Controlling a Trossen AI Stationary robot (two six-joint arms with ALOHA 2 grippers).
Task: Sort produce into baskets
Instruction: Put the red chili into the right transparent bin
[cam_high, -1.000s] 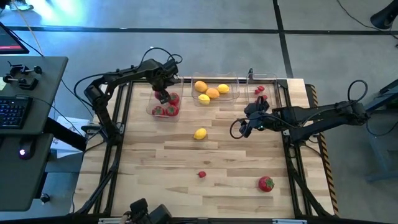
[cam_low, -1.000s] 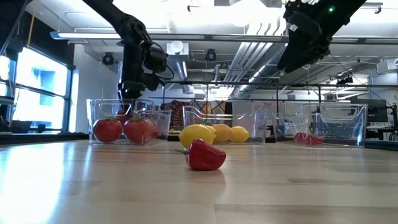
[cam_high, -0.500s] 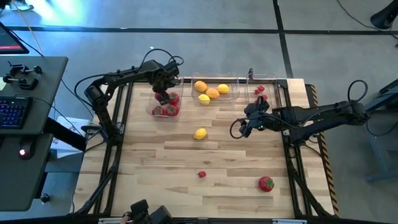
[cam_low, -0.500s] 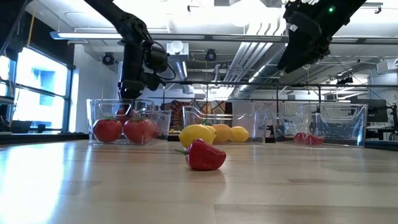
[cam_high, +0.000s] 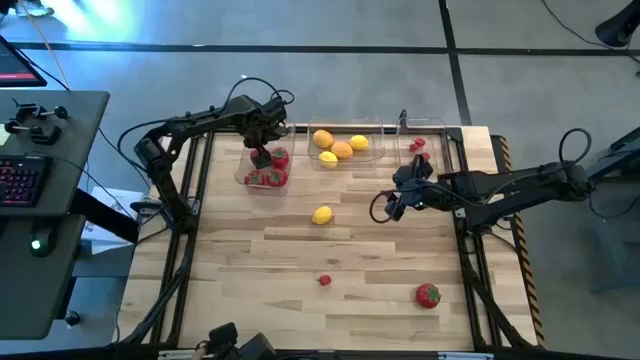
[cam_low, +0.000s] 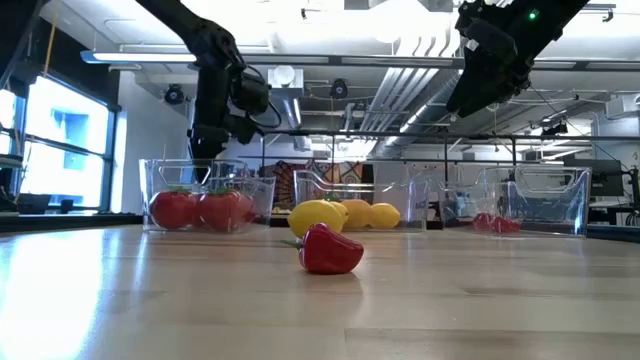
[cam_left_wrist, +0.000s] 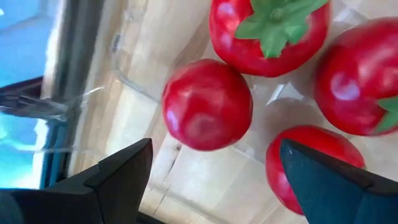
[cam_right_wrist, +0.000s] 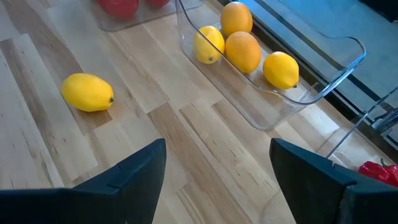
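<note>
My left gripper is open and hovers over the left clear bin, its fingers wide apart above several red tomatoes that lie on the bin's floor. My right gripper is open and empty above the table, right of centre. A yellow lemon lies on the table to its left and also shows in the right wrist view. A small red pepper and a red tomato lie nearer the front edge. The middle bin holds yellow and orange citrus. The right bin holds small red peppers.
The three bins stand in a row along the table's far edge. Dark frame rails run along the table's left and right sides. Bare wood lies between the bins and the loose fruit.
</note>
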